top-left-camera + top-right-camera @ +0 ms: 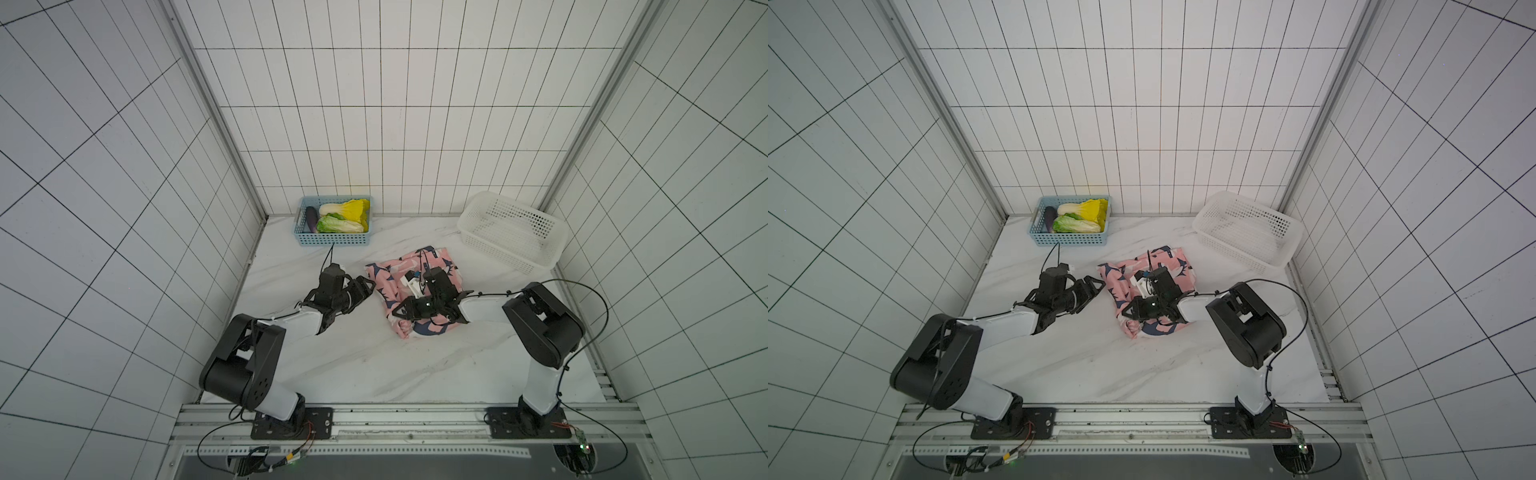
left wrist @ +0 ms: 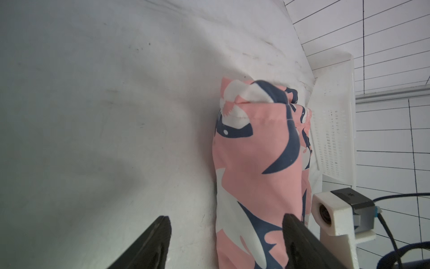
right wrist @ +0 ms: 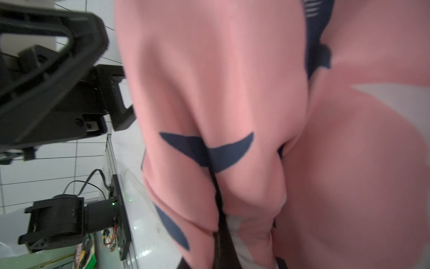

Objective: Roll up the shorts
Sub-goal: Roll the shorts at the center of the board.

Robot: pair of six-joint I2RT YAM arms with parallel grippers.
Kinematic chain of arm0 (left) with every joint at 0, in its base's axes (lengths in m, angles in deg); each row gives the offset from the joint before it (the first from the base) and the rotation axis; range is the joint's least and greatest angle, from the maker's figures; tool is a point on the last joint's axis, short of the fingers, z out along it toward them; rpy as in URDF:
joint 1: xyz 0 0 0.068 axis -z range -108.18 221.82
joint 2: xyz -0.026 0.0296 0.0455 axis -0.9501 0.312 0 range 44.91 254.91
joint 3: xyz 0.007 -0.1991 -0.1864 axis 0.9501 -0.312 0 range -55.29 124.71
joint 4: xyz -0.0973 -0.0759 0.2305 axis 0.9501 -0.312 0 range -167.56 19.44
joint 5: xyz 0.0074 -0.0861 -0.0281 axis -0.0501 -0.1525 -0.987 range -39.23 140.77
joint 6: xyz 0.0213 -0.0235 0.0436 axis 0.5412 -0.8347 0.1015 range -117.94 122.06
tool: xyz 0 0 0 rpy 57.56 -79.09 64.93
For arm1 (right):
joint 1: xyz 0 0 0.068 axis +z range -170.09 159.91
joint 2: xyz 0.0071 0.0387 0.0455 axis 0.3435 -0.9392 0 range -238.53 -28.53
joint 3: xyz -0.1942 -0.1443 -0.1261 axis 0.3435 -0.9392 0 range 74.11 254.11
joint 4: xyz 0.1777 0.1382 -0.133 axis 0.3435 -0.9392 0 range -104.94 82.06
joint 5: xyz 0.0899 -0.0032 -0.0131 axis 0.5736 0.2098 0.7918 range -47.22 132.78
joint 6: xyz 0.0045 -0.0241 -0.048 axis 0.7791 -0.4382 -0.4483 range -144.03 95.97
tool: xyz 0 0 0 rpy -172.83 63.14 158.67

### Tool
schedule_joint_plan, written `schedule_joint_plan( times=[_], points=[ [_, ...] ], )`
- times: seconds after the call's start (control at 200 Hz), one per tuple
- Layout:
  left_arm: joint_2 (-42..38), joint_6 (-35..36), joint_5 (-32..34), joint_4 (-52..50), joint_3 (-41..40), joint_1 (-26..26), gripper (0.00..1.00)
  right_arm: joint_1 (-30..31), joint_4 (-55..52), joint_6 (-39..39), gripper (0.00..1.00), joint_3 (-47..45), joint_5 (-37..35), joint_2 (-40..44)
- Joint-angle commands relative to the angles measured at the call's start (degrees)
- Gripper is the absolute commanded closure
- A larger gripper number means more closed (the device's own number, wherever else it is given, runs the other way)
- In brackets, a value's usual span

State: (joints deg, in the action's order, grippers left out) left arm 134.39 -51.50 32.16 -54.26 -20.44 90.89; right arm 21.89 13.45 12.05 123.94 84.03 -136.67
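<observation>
The shorts (image 1: 384, 277) (image 1: 1120, 283), pink with navy-and-white sharks, lie bunched and partly rolled in the middle of the marble table. My right gripper (image 1: 400, 312) (image 1: 1130, 311) sits low over their near end and is shut on a fold of the shorts (image 3: 232, 93); its dark fingers (image 3: 222, 242) are buried in fabric. My left gripper (image 1: 365, 287) (image 1: 1094, 286) stands open at the left edge of the shorts (image 2: 256, 163). In the left wrist view one fingertip (image 2: 290, 223) is over the cloth and the other is over bare table, gripping nothing.
A blue basket (image 1: 332, 240) (image 1: 1067, 240) with cabbages and an eggplant stands at the back, left of centre. A white perforated basket (image 1: 511, 245) (image 1: 1246, 241) (image 2: 332, 139) sits at the back right, close to the shorts. Tiled walls enclose three sides.
</observation>
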Motion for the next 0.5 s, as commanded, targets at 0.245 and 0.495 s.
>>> schedule_joint_plan(
  times=[0.245, 0.495],
  points=[
    [13.71, -0.32, -5.91, 20.92, 5.34, 0.56, 0.2, -2.67, 15.01, 8.78, 1.0, -5.87, 9.1, -6.11],
    [22.07, 0.62, -6.45, 15.28, 13.9, 1.91, 0.2, -3.22, 14.57, 8.06, 0.99, -5.23, 11.91, -7.58]
  ],
)
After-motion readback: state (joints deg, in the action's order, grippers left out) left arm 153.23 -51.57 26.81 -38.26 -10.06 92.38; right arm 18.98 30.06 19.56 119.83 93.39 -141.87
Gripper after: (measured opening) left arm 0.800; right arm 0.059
